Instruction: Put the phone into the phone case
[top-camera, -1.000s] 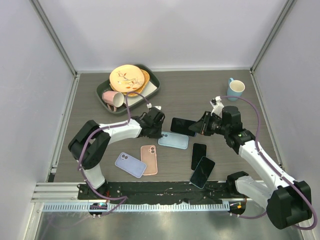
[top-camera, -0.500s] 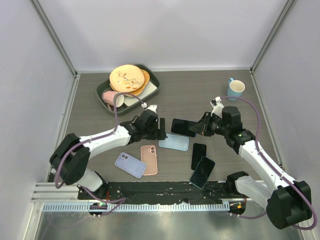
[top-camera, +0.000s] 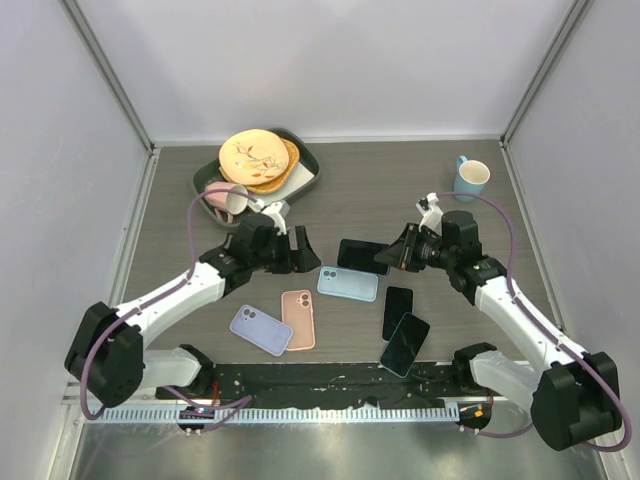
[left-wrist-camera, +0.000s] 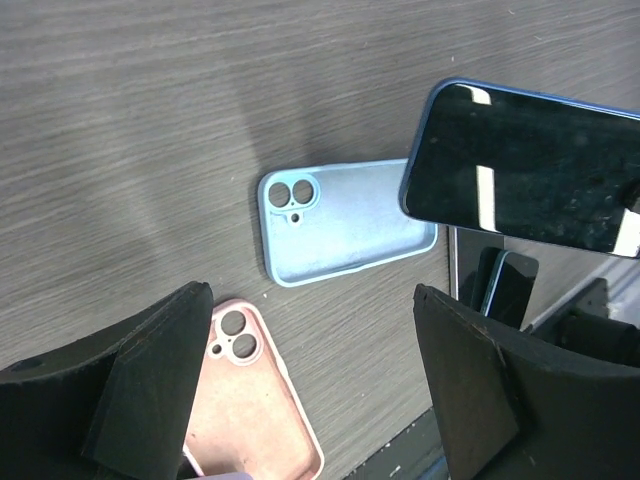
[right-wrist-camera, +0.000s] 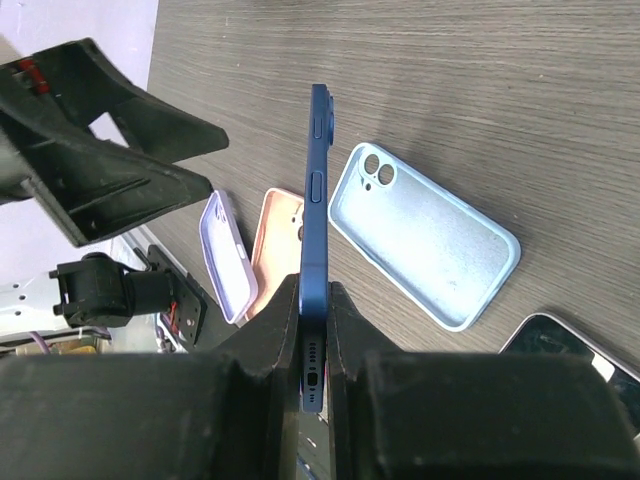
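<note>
Top external view has the left gripper (top-camera: 297, 252) backed off to the left compared with a second ago. Back then it sat pinched together right at the light blue case (top-camera: 348, 283). Now its jaws are spread wide, it's off the case's left end, and it's carrying nothing. The case itself lies in pretty much the same spot, open side up.

The right gripper (top-camera: 405, 252) hasn't really budged. It's clamped on one short end of the dark blue phone (top-camera: 362, 255), which sticks out to the left just behind the case, so not in it yet.

Hard-to-see stuff: the right wrist view only gets the phone edge-on, with its bottom end swallowed between the fingers. The left wrist view chops off the phone's far end at the frame edge, and the pink case (left-wrist-camera: 250, 420) is partly behind a finger. How far the phone hangs above the table, can't tell.
</note>
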